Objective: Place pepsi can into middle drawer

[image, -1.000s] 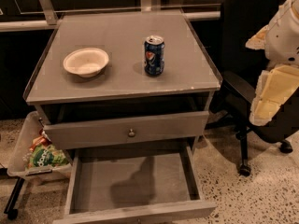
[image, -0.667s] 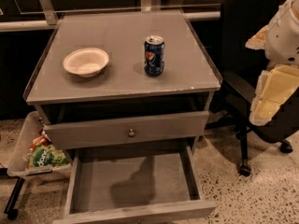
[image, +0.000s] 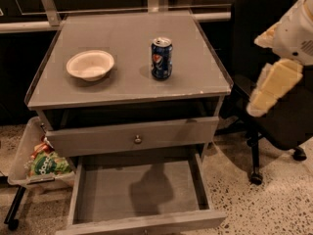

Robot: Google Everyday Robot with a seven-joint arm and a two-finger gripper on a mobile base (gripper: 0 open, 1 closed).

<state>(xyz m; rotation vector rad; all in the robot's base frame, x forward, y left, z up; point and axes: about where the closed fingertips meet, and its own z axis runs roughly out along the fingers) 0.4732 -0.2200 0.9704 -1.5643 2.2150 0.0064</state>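
Observation:
The pepsi can point(image: 161, 58) stands upright on the grey cabinet top point(image: 127, 38), right of centre. A shallow white bowl point(image: 90, 64) sits to its left. The middle drawer point(image: 139, 192) is pulled out at the bottom front, and its flat floor is bare but for a shadow. Above it is a shut drawer front with a round metal knob point(image: 138, 139). My gripper point(image: 264, 96) hangs at the right edge of the view, beside the cabinet and clear of the top, well to the right of the can and holding nothing that I can see.
A black office chair point(image: 264, 58) on castors stands right of the cabinet, behind my arm. A tray with snack bags point(image: 41, 163) sits low on the left. A metal rail point(image: 29, 26) runs behind the cabinet. The floor is speckled.

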